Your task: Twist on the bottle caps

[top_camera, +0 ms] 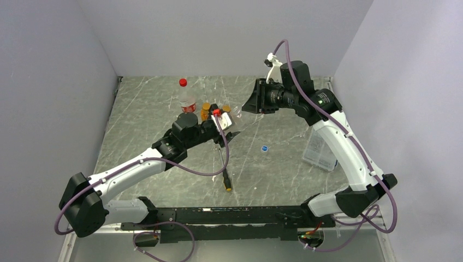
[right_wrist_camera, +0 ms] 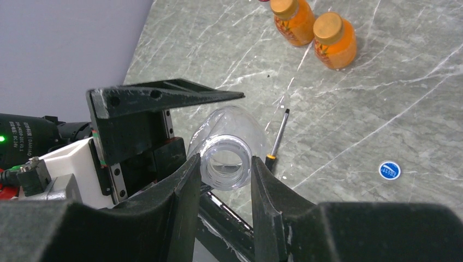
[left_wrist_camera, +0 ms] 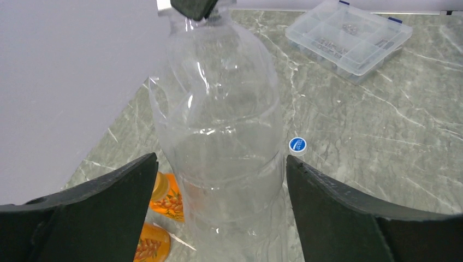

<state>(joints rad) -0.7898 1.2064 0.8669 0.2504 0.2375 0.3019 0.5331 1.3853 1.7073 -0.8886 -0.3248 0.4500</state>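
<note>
From above, the left gripper (top_camera: 226, 123) and right gripper (top_camera: 248, 105) are seen tip to tip. The blue cap (top_camera: 265, 148) lies loose, base-ward of both.

In the left wrist view, the clear bottle (left_wrist_camera: 218, 136) has its body between the still open left fingers (left_wrist_camera: 98, 207).

In the right wrist view, its open, capless neck is pinched by the right fingers (right_wrist_camera: 180, 202).

The body is best held firm and level by the left gripper alone, so that the right may be freed for the cap.
</note>
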